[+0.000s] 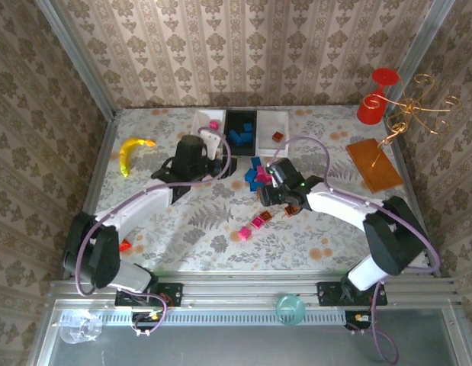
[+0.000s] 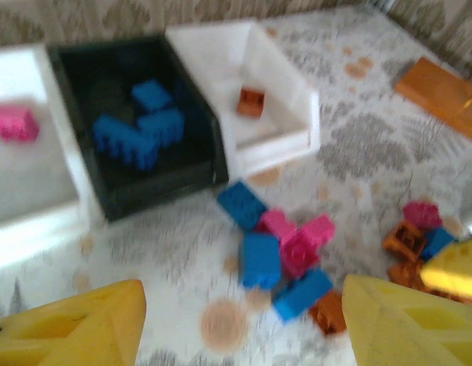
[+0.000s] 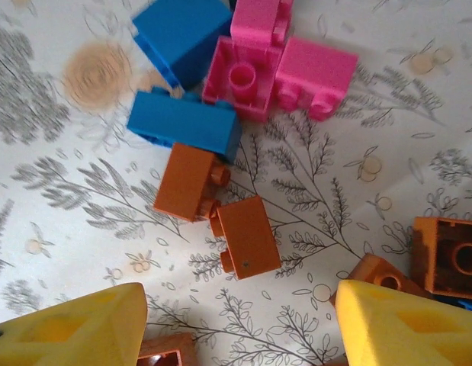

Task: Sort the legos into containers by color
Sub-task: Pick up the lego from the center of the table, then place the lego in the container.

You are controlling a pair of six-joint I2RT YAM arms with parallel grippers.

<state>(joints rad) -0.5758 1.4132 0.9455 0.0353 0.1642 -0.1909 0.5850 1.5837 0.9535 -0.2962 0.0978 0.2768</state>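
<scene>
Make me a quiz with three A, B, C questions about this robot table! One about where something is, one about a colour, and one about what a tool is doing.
1. Where does the banana lie on the table?
A) near its left edge
B) in the middle
C) near its right edge

2. What colour are the bricks in the black tray?
A) pink
B) blue
C) orange-brown

3. How is the left tool?
A) shut tight
B) shut on a brick
C) open, nothing between its fingers

Answers:
1 A, the top view has it close to the left edge.
2 B, every brick inside that tray is blue.
3 C, its yellow fingers stand far apart with bare space between them.
</scene>
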